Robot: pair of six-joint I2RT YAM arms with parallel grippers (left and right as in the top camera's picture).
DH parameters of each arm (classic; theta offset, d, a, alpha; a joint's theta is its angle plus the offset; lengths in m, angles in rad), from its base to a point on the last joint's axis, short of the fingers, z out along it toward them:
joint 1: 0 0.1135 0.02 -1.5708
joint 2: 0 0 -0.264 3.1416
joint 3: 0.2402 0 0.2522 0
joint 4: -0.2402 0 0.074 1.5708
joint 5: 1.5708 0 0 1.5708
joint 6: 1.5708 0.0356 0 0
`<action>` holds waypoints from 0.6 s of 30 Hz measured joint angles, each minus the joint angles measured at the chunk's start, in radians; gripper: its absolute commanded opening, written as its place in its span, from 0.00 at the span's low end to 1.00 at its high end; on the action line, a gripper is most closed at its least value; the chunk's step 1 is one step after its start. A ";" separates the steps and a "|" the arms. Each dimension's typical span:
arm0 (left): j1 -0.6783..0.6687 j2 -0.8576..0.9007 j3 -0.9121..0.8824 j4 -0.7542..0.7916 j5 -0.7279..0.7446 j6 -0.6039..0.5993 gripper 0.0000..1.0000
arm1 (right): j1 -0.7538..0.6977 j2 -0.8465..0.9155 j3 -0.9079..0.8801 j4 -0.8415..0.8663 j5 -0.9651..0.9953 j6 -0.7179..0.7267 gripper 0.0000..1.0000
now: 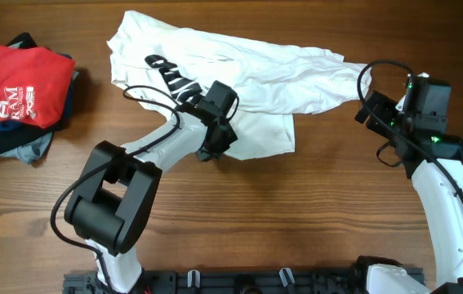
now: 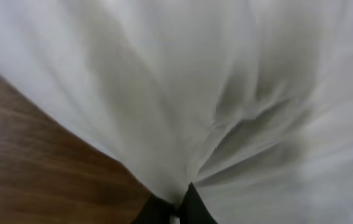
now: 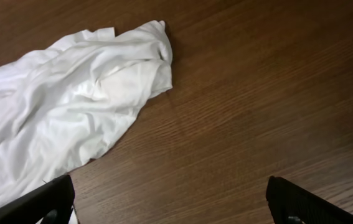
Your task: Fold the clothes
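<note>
White cotton is filling most of the left wrist view, where the left pincer (image 2: 175, 211) is pinching a ridge of the T-shirt (image 2: 226, 93) between closed tips, with creases fanning out from the pinch and bare wood showing toward 8 o'clock. From overhead, the T-shirt (image 1: 247, 77) is lying crumpled and spread sideways across the tabletop (image 1: 313, 212) toward 12 o'clock, part of its black lettering showing near its left half, and one sleeve is trailing out toward 3 o'clock. The left pincer (image 1: 215, 145) is gripping the shirt close to its lower edge, at about 6 o'clock of the garment. The right pincer (image 1: 371, 110) is hovering just beside the sleeve end at 3 o'clock, its jaws standing wide and holding nothing; in the right wrist view its two dark fingers (image 3: 39, 202) are framing bare wood, and the shirt (image 3: 70, 106) is lying toward 10 o'clock. A red shirt with a white logo (image 1: 19, 86) is resting on top of dark garments (image 1: 19, 151) at 9 o'clock, well apart from the white one.
</note>
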 measured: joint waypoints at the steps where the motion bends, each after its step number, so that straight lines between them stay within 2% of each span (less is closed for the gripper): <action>1: 0.013 -0.007 0.002 -0.077 -0.001 0.000 0.04 | 0.000 0.000 0.000 0.000 0.000 0.000 0.99; 4: 0.102 -0.042 -0.015 -0.307 -0.072 0.000 0.04 | 0.000 0.025 0.000 0.001 -0.005 -0.031 0.99; 5: 0.172 -0.087 -0.029 -0.407 -0.148 0.000 0.04 | 0.000 0.054 0.000 0.001 -0.012 -0.045 0.99; 10: 0.357 -0.203 -0.030 -0.504 -0.289 0.000 0.04 | -0.001 0.238 0.000 0.112 -0.106 -0.100 0.99; 13: 0.428 -0.204 -0.030 -0.518 -0.349 0.000 0.04 | -0.001 0.366 -0.001 0.296 -0.137 -0.102 0.91; 16: 0.448 -0.204 -0.030 -0.519 -0.376 0.000 0.04 | -0.001 0.484 -0.001 0.352 -0.219 -0.090 0.79; 17: 0.447 -0.204 -0.030 -0.518 -0.378 0.000 0.04 | -0.001 0.519 -0.001 0.364 -0.257 -0.087 0.69; 18: 0.442 -0.204 -0.030 -0.518 -0.378 0.000 0.04 | -0.001 0.530 0.001 0.388 -0.276 -0.082 0.63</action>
